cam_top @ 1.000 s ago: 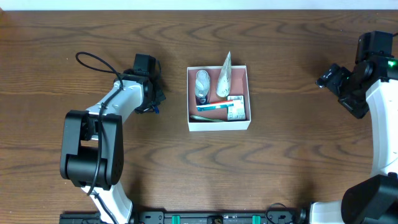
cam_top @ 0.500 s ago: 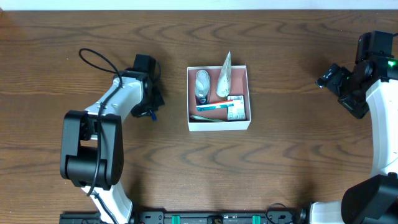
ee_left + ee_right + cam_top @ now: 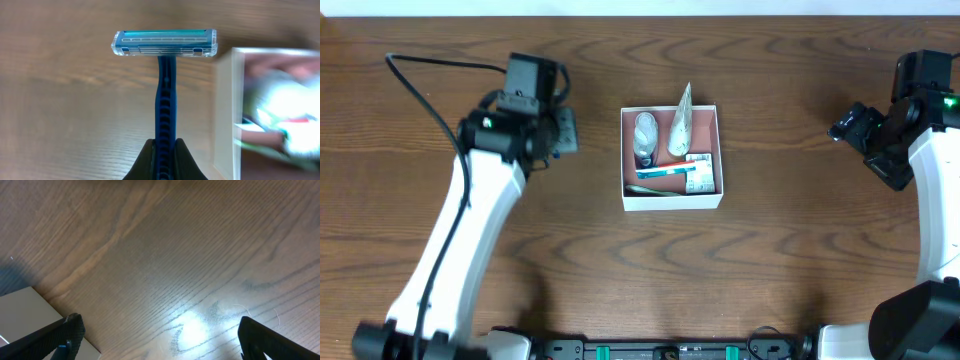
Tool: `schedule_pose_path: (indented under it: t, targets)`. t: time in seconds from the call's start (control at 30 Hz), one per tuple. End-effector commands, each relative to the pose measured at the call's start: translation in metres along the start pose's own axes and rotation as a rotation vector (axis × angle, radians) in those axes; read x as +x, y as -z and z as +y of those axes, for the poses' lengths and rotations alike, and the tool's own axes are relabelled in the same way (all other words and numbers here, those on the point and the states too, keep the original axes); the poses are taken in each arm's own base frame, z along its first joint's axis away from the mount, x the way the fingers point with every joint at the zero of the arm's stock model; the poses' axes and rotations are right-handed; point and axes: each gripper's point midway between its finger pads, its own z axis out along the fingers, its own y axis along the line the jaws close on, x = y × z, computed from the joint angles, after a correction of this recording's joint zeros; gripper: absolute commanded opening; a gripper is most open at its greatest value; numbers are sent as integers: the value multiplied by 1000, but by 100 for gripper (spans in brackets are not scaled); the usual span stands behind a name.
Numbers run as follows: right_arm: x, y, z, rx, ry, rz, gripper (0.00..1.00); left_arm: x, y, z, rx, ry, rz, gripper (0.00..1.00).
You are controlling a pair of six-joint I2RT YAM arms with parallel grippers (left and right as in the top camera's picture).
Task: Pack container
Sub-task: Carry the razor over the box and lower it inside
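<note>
The container [image 3: 671, 201] is a small white-walled square box with a pinkish-brown inside at the table's middle. It holds a small bottle, a white tube, a toothbrush and a small carton. Its left wall shows blurred in the left wrist view [image 3: 227, 110]. My left gripper [image 3: 164, 150] is shut on the blue handle of a disposable razor [image 3: 164, 75], whose clear blue head points away. In the overhead view the left gripper [image 3: 560, 130] hangs left of the container, raised above the table. My right gripper [image 3: 850, 125] is open and empty at the far right, over bare wood [image 3: 160, 335].
A black cable [image 3: 430, 65] loops from the left arm over the table's back left. A corner of the container [image 3: 20, 315] shows at the lower left of the right wrist view. The table's back edge runs along the top.
The left arm has lifted from the table with the razor in its gripper and swung up and a little back. The right arm has not moved.
</note>
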Motion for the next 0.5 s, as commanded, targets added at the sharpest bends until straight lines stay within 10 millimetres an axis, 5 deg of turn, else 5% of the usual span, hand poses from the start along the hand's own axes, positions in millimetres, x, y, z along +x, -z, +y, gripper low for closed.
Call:
schedule_pose_path:
  t: [0.0, 0.27, 0.47]
  targets:
    - [-5, 5, -2, -1, 6, -19, 99, 6, 24, -30, 48, -253, -41, 6]
    - [-5, 5, -2, -1, 6, -19, 99, 73, 33, -115, 260, -784, 46, 6]
    - [-5, 5, -2, -1, 6, -19, 99, 103, 8, -153, 328, -1104, 51, 6]
